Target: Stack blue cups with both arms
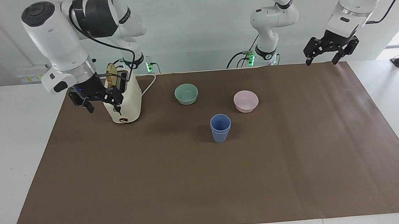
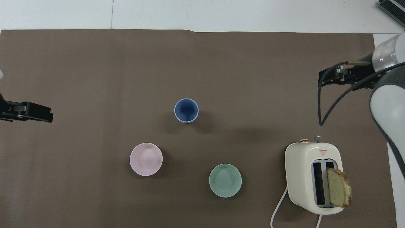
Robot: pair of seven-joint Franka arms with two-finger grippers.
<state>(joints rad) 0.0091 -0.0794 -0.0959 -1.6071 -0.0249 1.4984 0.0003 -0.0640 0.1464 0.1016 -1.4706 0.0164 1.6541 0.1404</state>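
Observation:
The two blue cups [image 1: 220, 128] stand nested one in the other on the brown mat, in the middle of the table; from above they look like one cup [image 2: 186, 110]. My right gripper [image 1: 103, 108] is open and empty, raised beside the toaster at the right arm's end of the table, well away from the cups; it also shows in the overhead view [image 2: 329, 76]. My left gripper [image 1: 321, 62] is open and empty, and waits raised over the mat's edge at the left arm's end; it also shows in the overhead view [image 2: 31, 111].
A pink bowl [image 1: 246, 101] and a mint-green bowl [image 1: 186, 93] sit nearer to the robots than the cups. A cream toaster [image 1: 123, 98] with a slice of bread in it stands toward the right arm's end. The brown mat [image 1: 205, 182] covers the table.

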